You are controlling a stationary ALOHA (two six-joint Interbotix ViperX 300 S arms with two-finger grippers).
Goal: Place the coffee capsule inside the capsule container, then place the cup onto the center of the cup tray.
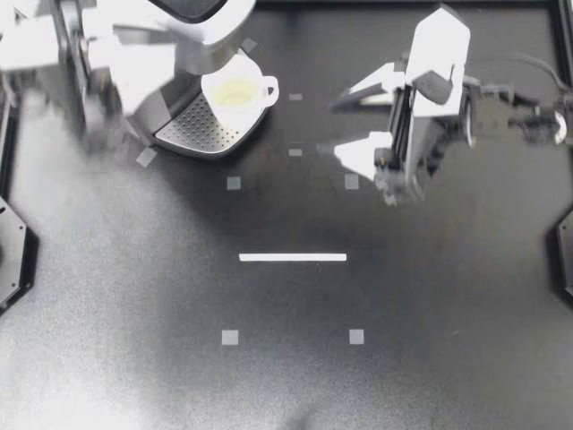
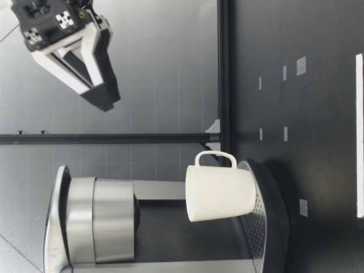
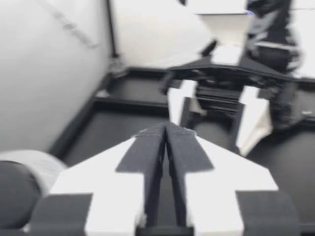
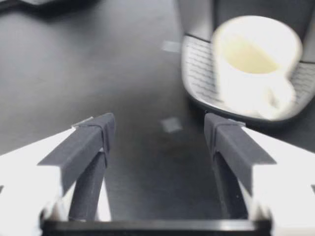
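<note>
My right end effector (image 1: pixel 345 125) is hovering wide open and empty over the bench (image 1: pixel 286 376) while the cup (image 1: pixel 237 92) is sitting, seemingly off-centre, on the cup tray (image 1: pixel 201 133), calling for a level, gentle grasp.

White right end effector (image 1: pixel 338 126), black finger pads (image 4: pixel 93 135)
</note>
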